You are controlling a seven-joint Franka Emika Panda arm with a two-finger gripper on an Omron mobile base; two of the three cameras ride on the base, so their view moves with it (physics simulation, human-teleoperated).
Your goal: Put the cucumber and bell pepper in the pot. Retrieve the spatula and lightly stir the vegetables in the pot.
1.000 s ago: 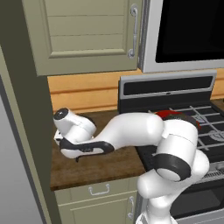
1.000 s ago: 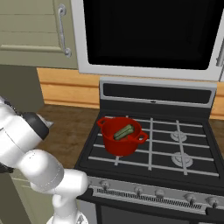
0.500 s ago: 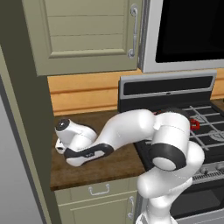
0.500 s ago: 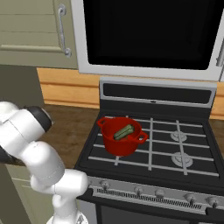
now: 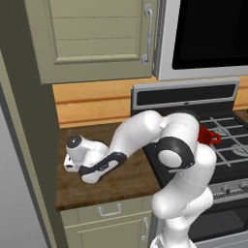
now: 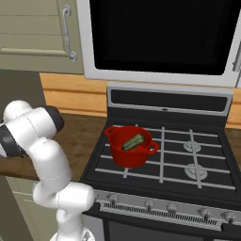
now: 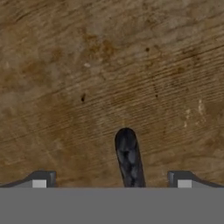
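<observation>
The stove (image 6: 197,155) carries the pot (image 6: 130,147) at its front left corner, and the cucumber (image 6: 133,141) lies slanted inside it. On the wooden counter (image 5: 131,179) left of the stove, the arm reaches down toward the counter's left edge. There the gripper (image 7: 111,180) hangs low with its jaws spread wide, and the spatula (image 7: 129,159) shows as a thin black handle lying on the wood between the fingertips (image 7: 41,178), touching neither.
</observation>
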